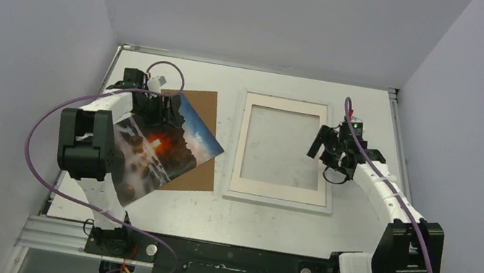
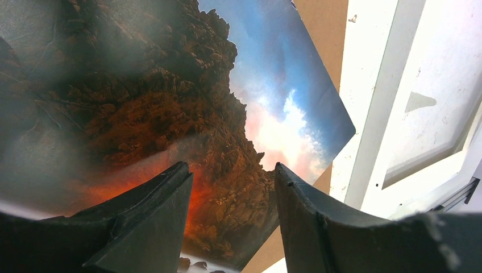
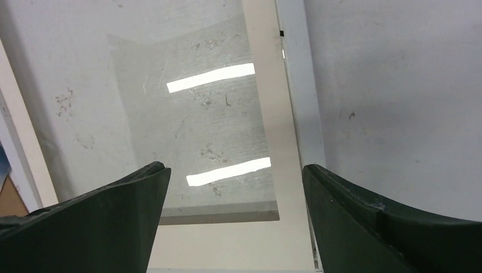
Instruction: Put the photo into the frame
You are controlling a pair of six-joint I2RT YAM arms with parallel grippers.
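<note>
The left arm reaches forward over the left part of the pale grey surface [image 1: 247, 222]. Its claw [image 1: 164, 108] sits at the far upper edge of the thin rectangular sunset print [image 1: 163, 150], which shows dark rocks, an orange glow and blue sky. The print lies flat. Its near corner lies just right of the left arm's own link, and its right corner points toward the middle of the surface. From the left wrist the two dark fingers stand partly apart, with the print filling the view past them. Whether they actually pinch the sheet I cannot tell, since the contact is hidden there.

Under the print lies a flat brown rectangular backing board [image 1: 204, 105], turned at an angle. Its far and near corners stick out from behind the print.

Just right of the board, and apart from it, the large thin-edged white rectangular picture frame [image 1: 277, 202] lies flat and square to the surface. A cream mat with a cut-out window [image 1: 278, 191] rests inside it. The print is not in the frame.

At the frame's right edge hangs the right claw [image 3: 234, 168], its fingers spread wide with nothing between them, above the mat's right strip and the white rim.
</note>
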